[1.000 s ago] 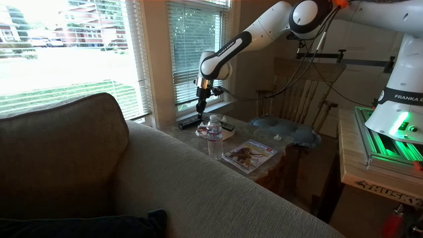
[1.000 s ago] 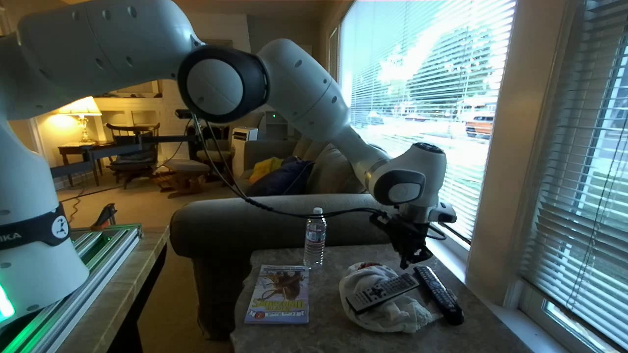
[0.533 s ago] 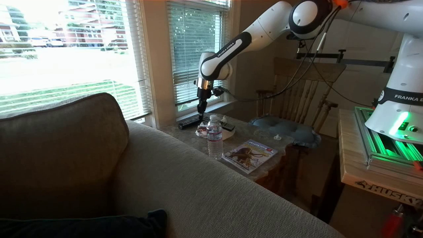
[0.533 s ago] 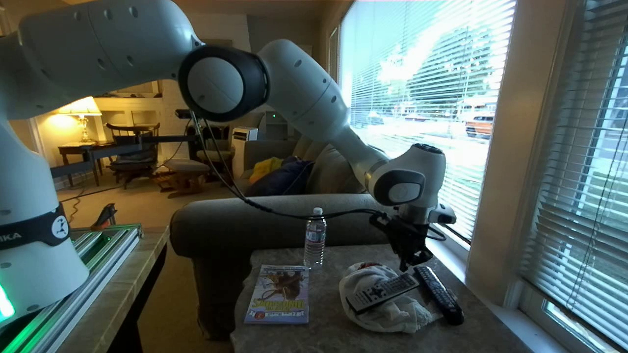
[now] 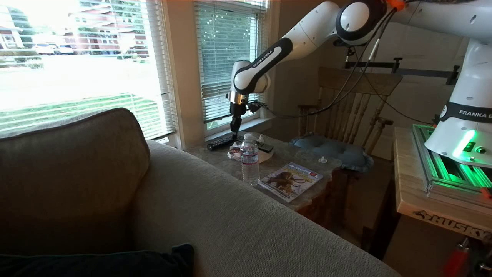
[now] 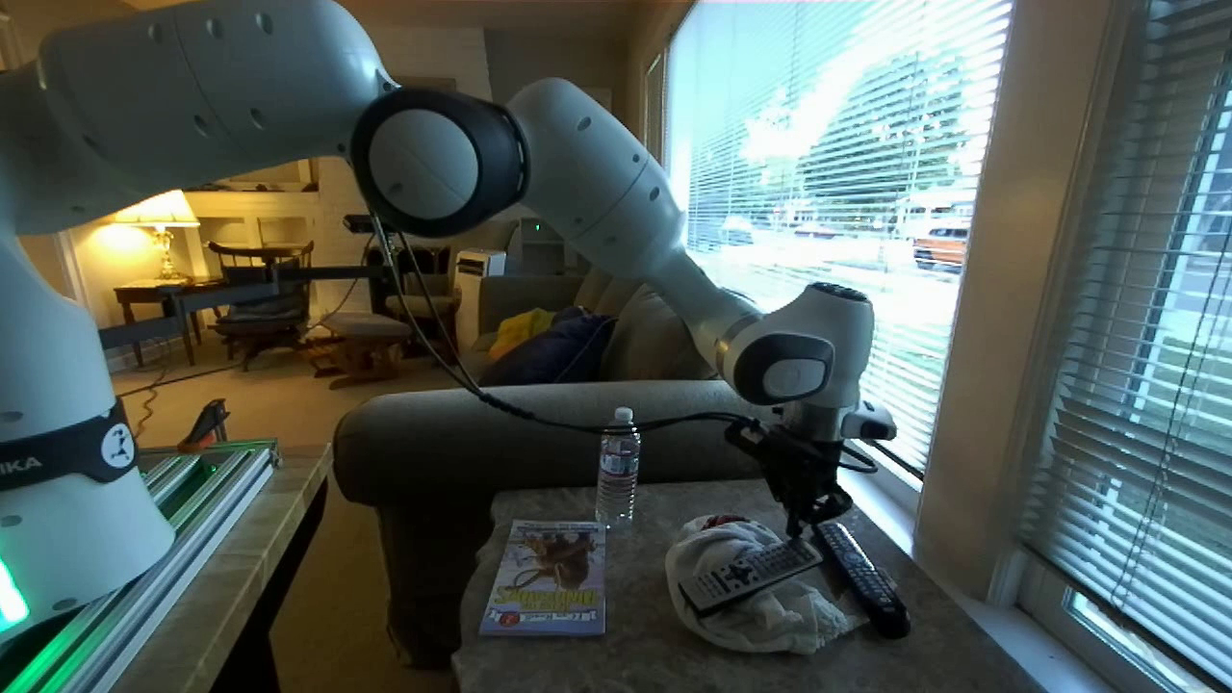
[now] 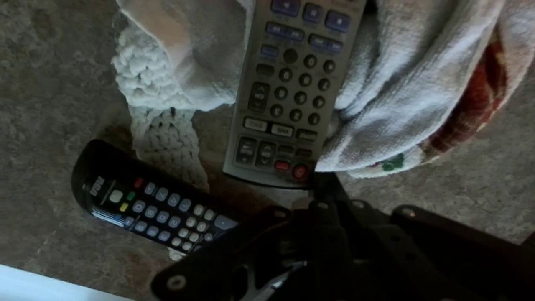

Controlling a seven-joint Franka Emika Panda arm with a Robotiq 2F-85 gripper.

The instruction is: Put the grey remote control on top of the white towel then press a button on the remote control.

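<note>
The grey remote control (image 6: 736,580) lies on the crumpled white towel (image 6: 794,624), tilted a little, with its far end beyond the towel's fold. In the wrist view the grey remote (image 7: 292,96) shows its number keys and a red round button near its end, and the towel (image 7: 401,83) is bunched beside it. My gripper (image 7: 328,184) is shut, with nothing seen between its fingers. Its tips are at the corner of the remote by the red button; I cannot tell whether they touch. The gripper also points down in both exterior views (image 5: 234,135) (image 6: 795,529).
A black remote (image 6: 861,582) lies beside the towel, close to the gripper, and shows in the wrist view (image 7: 159,205). A water bottle (image 6: 617,476) and a magazine (image 6: 546,582) are on the table (image 6: 626,664). The sofa arm (image 6: 539,433) and window sill border it.
My gripper has hardly moved. It stays shut. The remotes and towel have not visibly moved.
</note>
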